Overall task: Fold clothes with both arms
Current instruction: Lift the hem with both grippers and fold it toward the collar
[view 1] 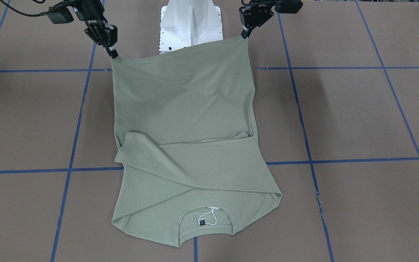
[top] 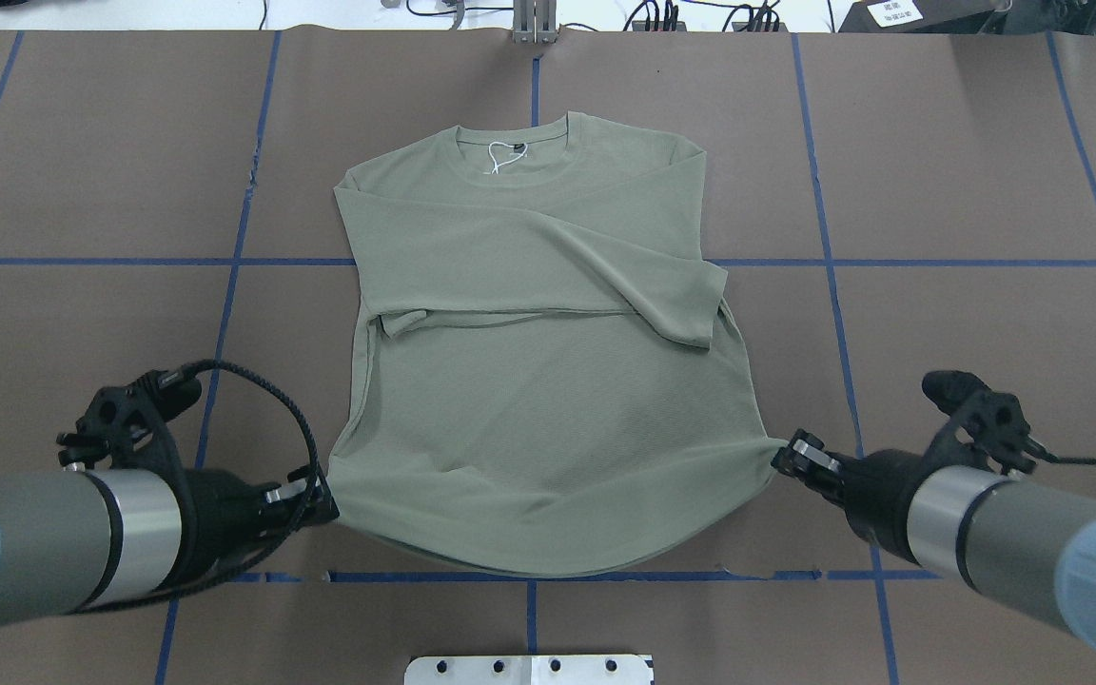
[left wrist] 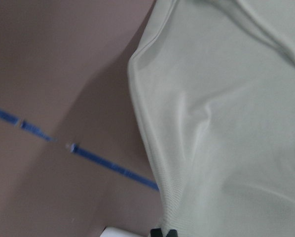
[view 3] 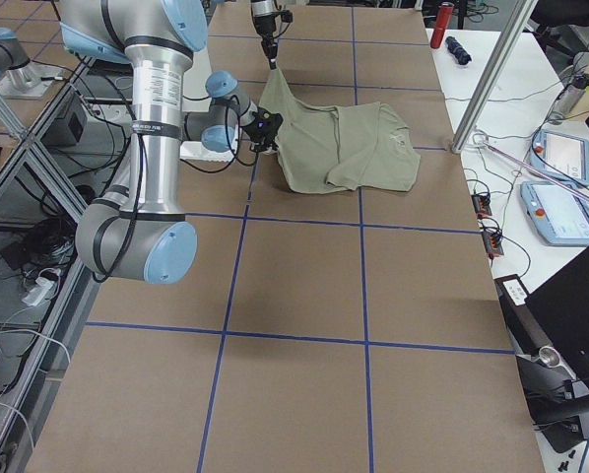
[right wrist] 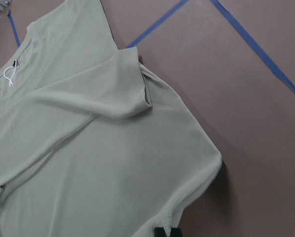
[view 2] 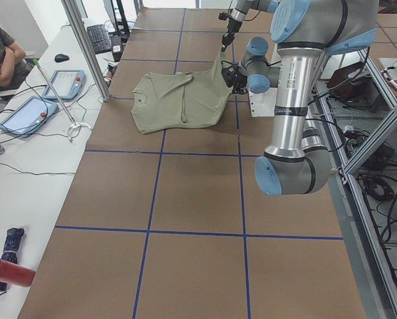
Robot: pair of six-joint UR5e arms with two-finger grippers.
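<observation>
1. Arms reach in from the robot's edge of the surface (top: 91, 143), one at each side of the shirt (top: 548, 400). The left arm (top: 44, 542) and the right arm (top: 986, 533) are both held up off the surface, with their grippers pointing steeply down, and their wrists are turned inward, toward each other.
2. The left fingers (view 1: 245, 34) are pressed together on the hem corner at the robot's left side. They pinch the cloth at its very tip.
3. The right fingers (view 1: 112, 52) pinch the other hem corner in the same way.
4. Between the two pinched corners the hem hangs in a slack curve, raised off the surface. In the overhead view a shadow lies under it.
5. The shirt is in the middle of the surface. Its hem is toward the robot's edge and its collar is toward the far edge, opposite the robot. The collar part lies flat on the surface.
6. Both sleeves are folded inward and cross over the chest.
7. The black neck label (top: 513, 146) with its white string (top: 494, 158) shows inside the collar.
8. In each wrist view the green cloth runs down to the bottom edge of the picture, where a dark finger tip meets it.
</observation>
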